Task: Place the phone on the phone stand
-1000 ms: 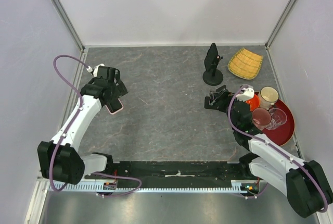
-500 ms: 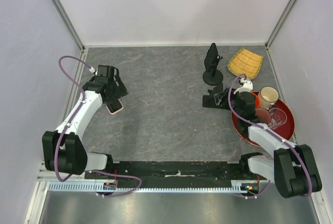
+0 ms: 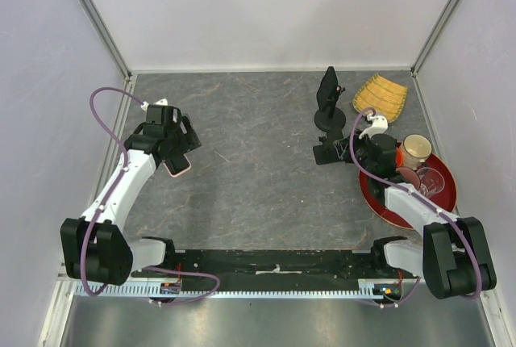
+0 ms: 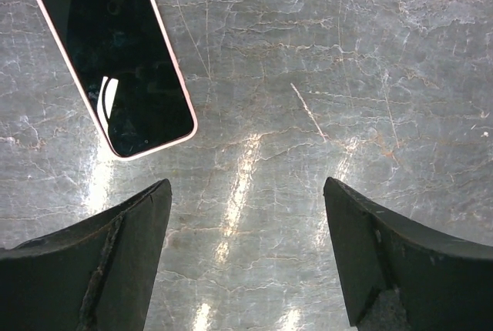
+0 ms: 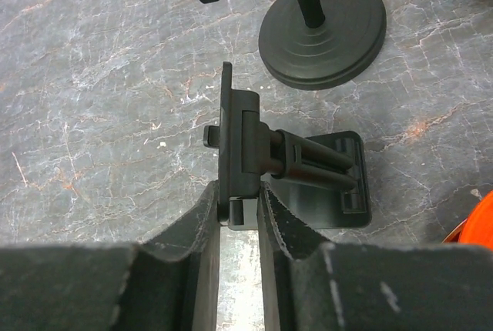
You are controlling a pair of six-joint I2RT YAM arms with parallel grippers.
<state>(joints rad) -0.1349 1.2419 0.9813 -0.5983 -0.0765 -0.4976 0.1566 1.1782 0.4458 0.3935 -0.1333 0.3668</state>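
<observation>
- Tabletop (image 3: 258, 202): grey and stone-patterned, it carries everything. Only the overhead view shows both arms at once, with the phone's side and the stand's side well apart.
- Red tray (image 3: 403, 214): it holds cups (image 3: 417, 151) and sits behind the right pincer (image 5: 239, 192), beside that arm's wrist. The right wrist view catches only an orange sliver of it at its edge.
- Tall holder (image 5: 323, 27): a black post on a round base, just ahead of the right pincer. The wrist view shows its base clear of the smaller stand, a gap the overhead view barely resolves.
- Phone (image 4: 112, 54): pink-edged, it lies flat with its screen up. It is ahead of the left pincer (image 4: 246, 192) and off to the side of the left finger, not between the fingers. That pincer is released, its jaws wide, with nothing in them. The overhead view mostly hides this offset under the wrist.
- Phone stand (image 5: 243, 142): small, black and folding, with its foot flat on the tabletop. The right pincer is clenched on its upright back plate, one finger on each face.
- Step in hand, as I judge it: bracing the stand while the other arm goes for the phone.
  - The left pincer should slide sideways until the phone's long edges lie between its fingers, then come down square.
  - A thin slab lying flat on a hard surface gives little to bite on, so a skewed approach would likely just push it along.
  - The right grip should be firm but not twist, or the stand's foot may lift.
</observation>
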